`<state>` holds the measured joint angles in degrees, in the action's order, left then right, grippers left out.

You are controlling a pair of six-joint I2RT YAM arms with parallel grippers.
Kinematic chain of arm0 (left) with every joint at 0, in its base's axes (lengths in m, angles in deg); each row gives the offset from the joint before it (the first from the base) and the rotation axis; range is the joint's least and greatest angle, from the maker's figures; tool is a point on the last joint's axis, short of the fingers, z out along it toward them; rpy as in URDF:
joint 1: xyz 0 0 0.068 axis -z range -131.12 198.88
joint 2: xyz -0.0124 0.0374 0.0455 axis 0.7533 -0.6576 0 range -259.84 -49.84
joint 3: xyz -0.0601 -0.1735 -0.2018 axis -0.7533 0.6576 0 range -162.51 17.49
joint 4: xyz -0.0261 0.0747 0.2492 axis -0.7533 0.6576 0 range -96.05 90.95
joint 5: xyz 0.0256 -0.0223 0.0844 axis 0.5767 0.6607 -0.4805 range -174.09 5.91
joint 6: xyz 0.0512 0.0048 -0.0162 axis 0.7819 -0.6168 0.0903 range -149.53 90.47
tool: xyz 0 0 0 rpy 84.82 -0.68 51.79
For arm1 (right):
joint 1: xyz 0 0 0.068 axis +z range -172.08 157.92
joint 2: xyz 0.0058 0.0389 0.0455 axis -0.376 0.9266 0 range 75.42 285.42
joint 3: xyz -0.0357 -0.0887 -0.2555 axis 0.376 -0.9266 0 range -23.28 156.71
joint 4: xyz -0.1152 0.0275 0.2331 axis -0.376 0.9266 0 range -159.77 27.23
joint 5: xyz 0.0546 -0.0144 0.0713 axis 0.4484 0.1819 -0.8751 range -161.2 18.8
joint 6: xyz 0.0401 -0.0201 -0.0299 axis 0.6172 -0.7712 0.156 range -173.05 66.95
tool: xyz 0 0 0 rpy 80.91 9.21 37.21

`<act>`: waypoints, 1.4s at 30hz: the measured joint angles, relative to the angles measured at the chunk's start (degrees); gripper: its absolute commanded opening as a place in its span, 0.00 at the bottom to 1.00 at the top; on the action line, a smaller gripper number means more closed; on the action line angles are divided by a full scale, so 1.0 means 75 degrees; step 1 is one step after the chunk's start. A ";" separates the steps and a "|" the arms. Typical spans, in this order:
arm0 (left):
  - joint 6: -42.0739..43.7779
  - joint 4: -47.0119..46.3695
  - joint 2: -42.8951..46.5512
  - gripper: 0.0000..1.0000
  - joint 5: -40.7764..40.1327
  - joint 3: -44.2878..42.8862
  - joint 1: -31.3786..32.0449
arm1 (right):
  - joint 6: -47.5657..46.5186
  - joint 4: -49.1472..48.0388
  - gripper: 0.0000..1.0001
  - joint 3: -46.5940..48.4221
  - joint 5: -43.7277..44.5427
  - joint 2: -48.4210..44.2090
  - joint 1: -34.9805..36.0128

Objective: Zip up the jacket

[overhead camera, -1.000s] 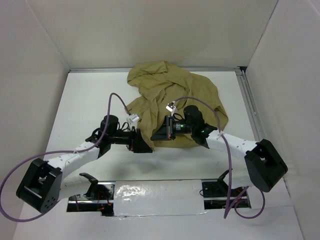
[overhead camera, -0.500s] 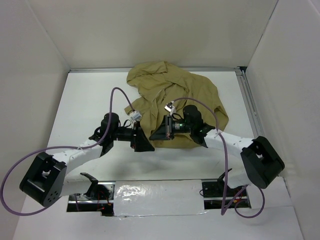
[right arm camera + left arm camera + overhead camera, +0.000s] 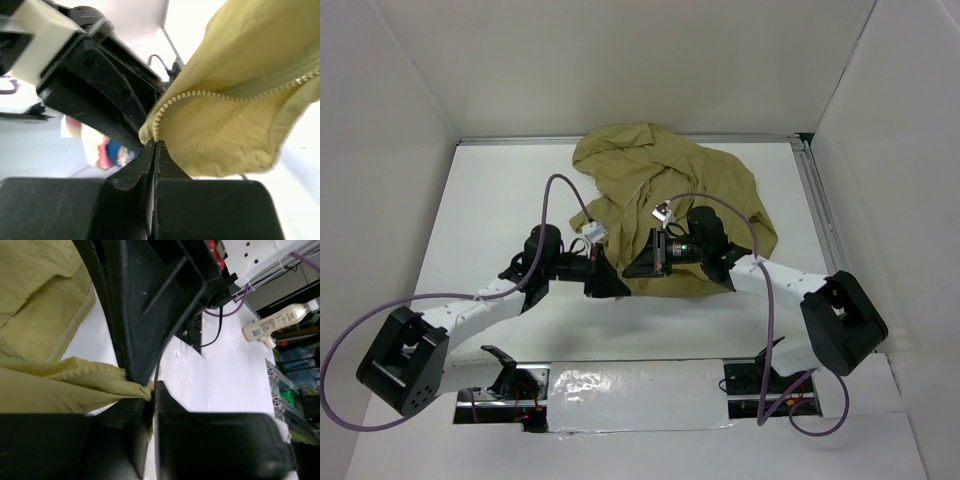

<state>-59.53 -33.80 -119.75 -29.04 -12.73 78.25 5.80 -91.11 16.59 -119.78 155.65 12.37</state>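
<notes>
Left jaws slightly open around jacket point(image 3: 670, 180) near edge, right jaws pinch it, tips close together.

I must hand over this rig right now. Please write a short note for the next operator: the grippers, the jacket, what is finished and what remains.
Left gripper: jaws slightly open around a hemmed fold of the jacket.
Right gripper: jaws shut on the jacket's edge, at the end of a row of zipper teeth.
Jacket: bunched in a heap at the far middle of the table. Both grippers are at its near edge, close together.
Done: right grip taken on that near edge.
Left: the teeth in view are bare, not meshed, and no slider shows. The two sides must be joined and the zip drawn up.
</notes>
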 measured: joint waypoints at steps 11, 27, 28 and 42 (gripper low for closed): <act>0.0073 0.0833 0.0527 0.78 -0.0303 0.0000 0.0131 | -0.0752 0.1169 0.00 -0.0321 0.0717 -0.0289 0.0000; -0.0047 0.0988 -0.0994 0.65 -0.0851 -0.0189 0.0994 | -0.0688 0.1189 0.00 -0.1201 0.0985 -0.0772 -0.0102; -0.0050 0.0979 -0.1020 0.65 -0.0898 -0.0195 0.1029 | -0.0691 0.1192 0.00 -0.1189 0.0973 -0.0784 -0.0108; -0.0245 0.0866 -0.1107 0.00 -0.1177 -0.0306 0.1151 | -0.0828 0.1355 0.00 -0.1075 0.0851 -0.0787 -0.0122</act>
<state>-61.36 -27.30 -128.06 -37.87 -15.02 86.88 -0.40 -80.95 8.53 -113.39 149.75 11.46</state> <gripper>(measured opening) 0.042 0.007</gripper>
